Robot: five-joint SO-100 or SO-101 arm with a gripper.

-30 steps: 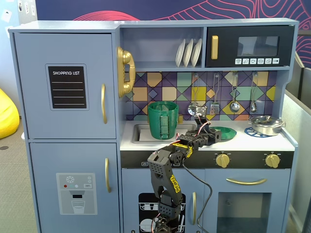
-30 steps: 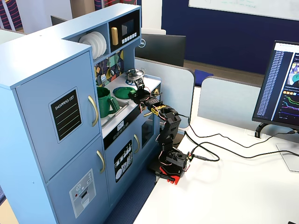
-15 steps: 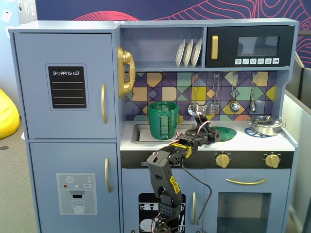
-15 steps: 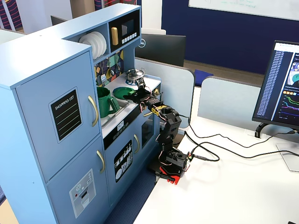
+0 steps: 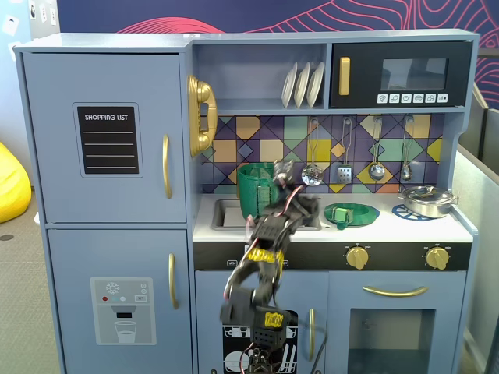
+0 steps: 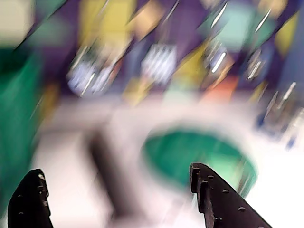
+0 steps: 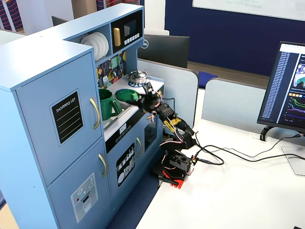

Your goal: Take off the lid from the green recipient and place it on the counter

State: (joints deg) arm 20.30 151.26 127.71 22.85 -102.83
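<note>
The dark-green lid [image 5: 351,213] lies flat on the white counter [image 5: 390,227], right of the sink, with nothing touching it. It also shows in the other fixed view, the lid [image 7: 125,94], and as a blurred green disc, the lid [image 6: 199,159], in the wrist view. The green recipient [image 5: 254,189] stands uncovered at the sink, partly hidden by my blurred arm; it shows too as the recipient [image 7: 107,104]. My gripper [image 5: 283,174] hangs raised between recipient and lid. In the wrist view the gripper [image 6: 116,173] is open and holds nothing.
A steel pot [image 5: 427,200] sits at the counter's right end. Utensils [image 5: 376,167] hang on the backsplash and white plates [image 5: 302,84] stand on the shelf above. The inset sink [image 5: 226,212] lies behind my arm.
My arm has swung up and to the left, away from the lid, and is blurred with motion. The lid stays flat on the counter where it was.
</note>
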